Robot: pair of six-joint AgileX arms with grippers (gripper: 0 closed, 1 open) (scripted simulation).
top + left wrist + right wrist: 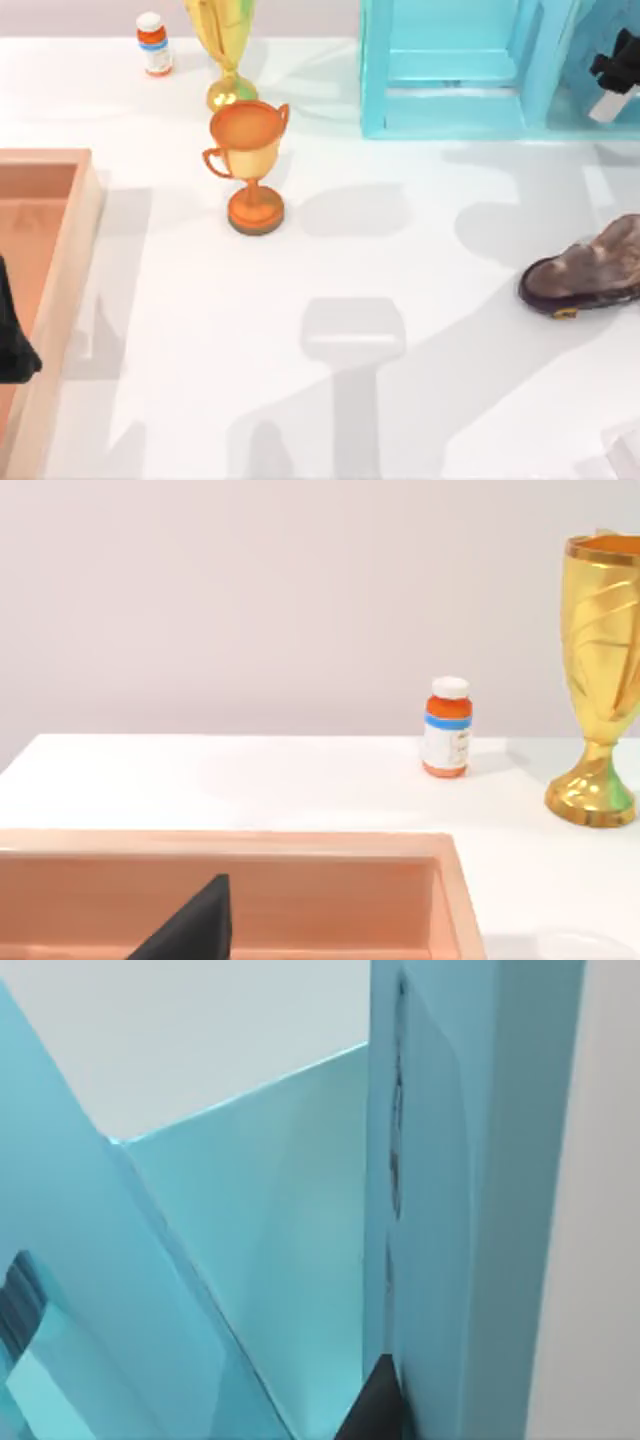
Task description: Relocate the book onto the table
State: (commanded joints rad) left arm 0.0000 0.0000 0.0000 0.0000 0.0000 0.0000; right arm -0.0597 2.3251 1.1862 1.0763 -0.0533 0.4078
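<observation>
The book [480,1180] is a teal-blue slab standing upright inside the lighter turquoise shelf unit [450,70] at the back right of the table [400,400]. In the top view it shows as a darker leaning panel [553,60] beside the shelf's right compartment. My right gripper [612,78] reaches into that compartment, right beside the book. A dark part of it lies against the book's lower edge in the right wrist view. My left gripper [12,345] hangs parked over the wooden tray [75,250] at the left edge.
An orange trophy [250,160] stands left of centre, with a gold trophy [225,50] and a small pill bottle [154,44] behind it. A brown shoe [590,270] lies at the right edge. Bare white tabletop spreads across the middle and front.
</observation>
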